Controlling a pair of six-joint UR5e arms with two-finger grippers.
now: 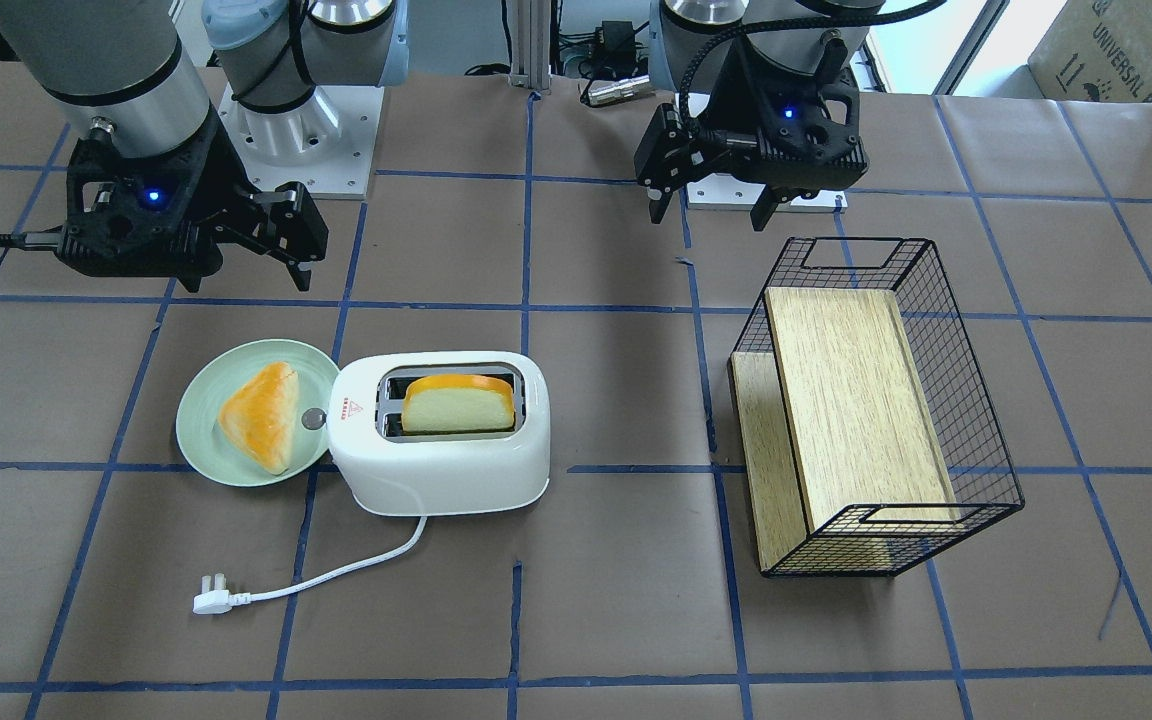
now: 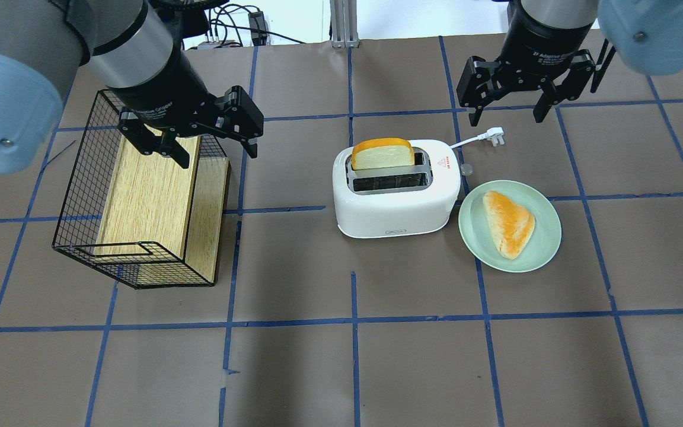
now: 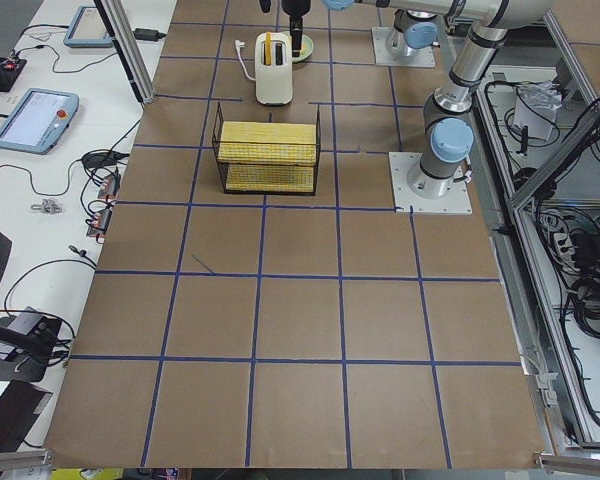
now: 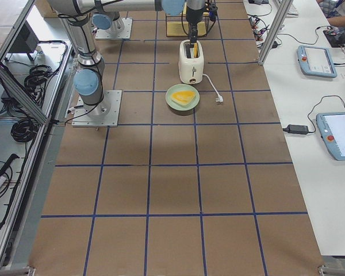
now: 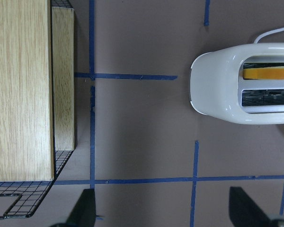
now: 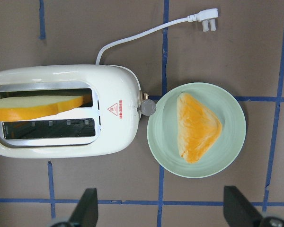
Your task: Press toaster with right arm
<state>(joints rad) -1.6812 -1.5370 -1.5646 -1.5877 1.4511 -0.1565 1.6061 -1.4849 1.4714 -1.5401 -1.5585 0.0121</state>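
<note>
The white toaster [image 2: 395,210] stands mid-table with a bread slice [image 2: 382,155] upright in one slot. Its grey knob [image 2: 466,169] faces the green plate [image 2: 546,237]. It also shows in the front view [image 1: 436,470] and the right wrist view [image 6: 61,75]. My right gripper [image 2: 507,110] hangs open and empty in the air, above the table beyond the toaster's knob end, near the plug [image 2: 494,135]. In the front view it [image 1: 248,283] is at the left. My left gripper [image 2: 218,158] is open and empty above the wire basket's [image 2: 80,196] edge.
The green plate holds a triangular toast piece [image 2: 508,223], touching close to the toaster's knob end. The black wire basket stands upright with wooden boards [image 2: 146,196] inside, left of the toaster. The white cord runs behind the toaster.
</note>
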